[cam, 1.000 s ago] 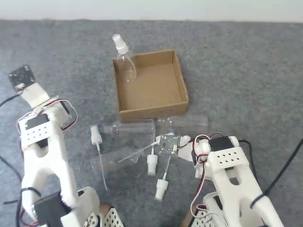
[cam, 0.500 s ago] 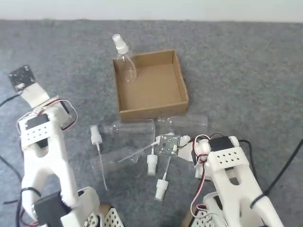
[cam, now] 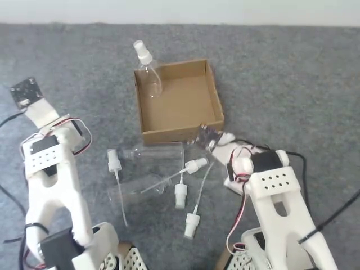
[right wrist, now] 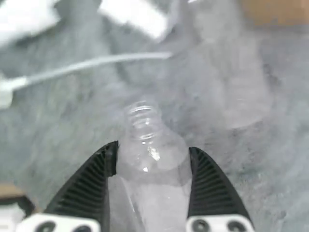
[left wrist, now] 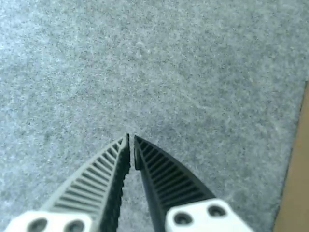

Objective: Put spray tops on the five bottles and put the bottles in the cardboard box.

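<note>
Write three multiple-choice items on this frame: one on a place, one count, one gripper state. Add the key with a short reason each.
1. Where is the capped bottle relative to the box?
A. Lying in front of it
B. Standing in a far corner of it
C. Held by an arm above it

2. How many loose spray tops lie on the carpet?
A. Two
B. Four
C. Six

3. What state is the left gripper in?
A. Open around a bottle
B. Shut on a spray top
C. Shut, holding nothing

Key:
1 B: it stands inside a far corner, its top poking above the rim.
2 B: four white tops lie in front of the box.
3 C: the left wrist view shows its fingers together over bare carpet.
</note>
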